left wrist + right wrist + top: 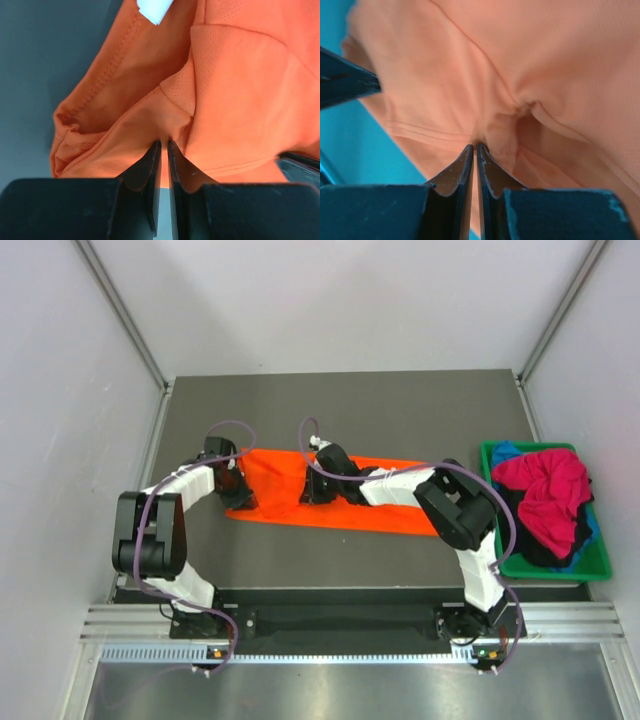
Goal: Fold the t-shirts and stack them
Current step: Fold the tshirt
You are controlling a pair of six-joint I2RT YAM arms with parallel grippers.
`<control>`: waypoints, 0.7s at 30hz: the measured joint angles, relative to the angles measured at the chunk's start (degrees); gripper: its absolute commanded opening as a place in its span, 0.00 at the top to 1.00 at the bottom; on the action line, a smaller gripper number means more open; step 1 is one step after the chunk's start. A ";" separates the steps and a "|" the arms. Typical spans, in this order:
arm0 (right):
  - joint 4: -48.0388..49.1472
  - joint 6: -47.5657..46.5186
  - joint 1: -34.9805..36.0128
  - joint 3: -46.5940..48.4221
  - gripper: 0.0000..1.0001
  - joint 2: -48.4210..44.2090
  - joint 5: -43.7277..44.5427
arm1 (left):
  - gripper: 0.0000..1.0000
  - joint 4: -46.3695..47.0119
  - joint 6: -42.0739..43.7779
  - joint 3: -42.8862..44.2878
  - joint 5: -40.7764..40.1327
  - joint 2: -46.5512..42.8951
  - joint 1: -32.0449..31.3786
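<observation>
The orange t-shirt (330,502) lies as a long strip across the middle of the table. My left gripper (234,483) is at its left end, jaws nearly closed and pinching a fold of the orange cloth (150,115). My right gripper (318,480) is over the strip's middle, also shut on a pinch of the orange cloth (485,100). The magenta-red t-shirt (545,485) sits bunched in the green bin (596,568) at the right. The blue t-shirt (507,450) peeks out beneath it.
A white label (155,9) shows on the orange shirt near the collar. The dark table (350,405) extends behind the shirt. Grey walls enclose the table on the left, right and back.
</observation>
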 measured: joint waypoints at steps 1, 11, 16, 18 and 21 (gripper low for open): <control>0.31 0.22 -0.07 -0.50 0.93 0.39 0.00 | 0.84 0.31 -0.50 -0.33 -0.17 -0.13 0.00; 4.44 0.85 -0.50 -2.84 0.92 0.37 -1.49 | 0.81 -0.07 -2.91 -0.61 -3.76 -1.38 -0.31; 3.61 0.87 -0.50 -3.26 0.92 -1.79 -1.90 | 0.71 -4.20 -2.43 2.08 -9.35 -4.52 -0.42; 3.61 0.83 -0.52 -3.26 0.92 -2.95 -1.77 | 0.70 -4.50 -2.43 2.89 -10.29 -6.08 -0.39; 3.63 0.74 -0.74 -3.13 0.92 -3.56 -1.73 | 0.67 -4.76 -2.49 2.93 -11.28 -8.33 -0.35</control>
